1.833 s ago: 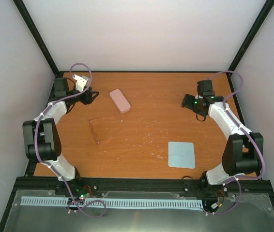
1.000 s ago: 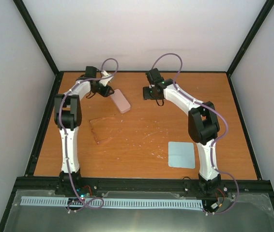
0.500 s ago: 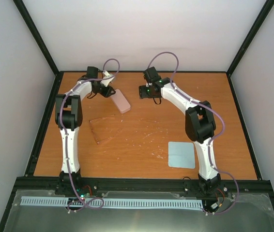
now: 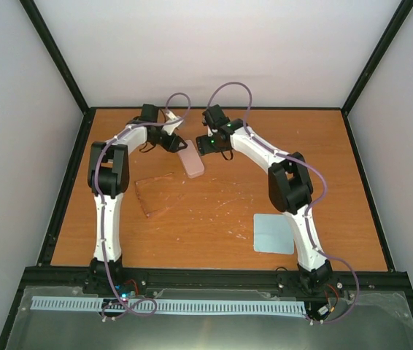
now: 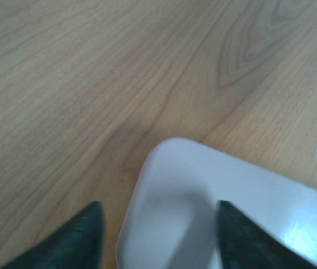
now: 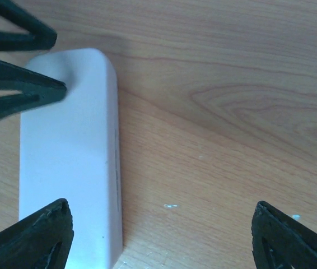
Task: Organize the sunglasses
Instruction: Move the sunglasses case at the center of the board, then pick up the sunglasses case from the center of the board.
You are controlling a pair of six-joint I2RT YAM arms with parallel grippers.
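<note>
Both claws are at the pink case (image 4: 191, 158), not the sunglasses (image 4: 154, 195). Left claw (image 5: 157, 207) is part-open astride the case's far end. Right claw (image 6: 160, 203) is spread wide, one tip over the case; neither grips. Sunglasses lie flat on the surface (image 4: 323, 160), bases-side and left of the case; left arm nearer, their long axis unclear, open room around.

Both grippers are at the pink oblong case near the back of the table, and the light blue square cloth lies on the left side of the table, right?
Not quite: the top view shows the light blue square cloth on the right side, not the left. The left gripper and right gripper are indeed at the pink oblong case.
</note>
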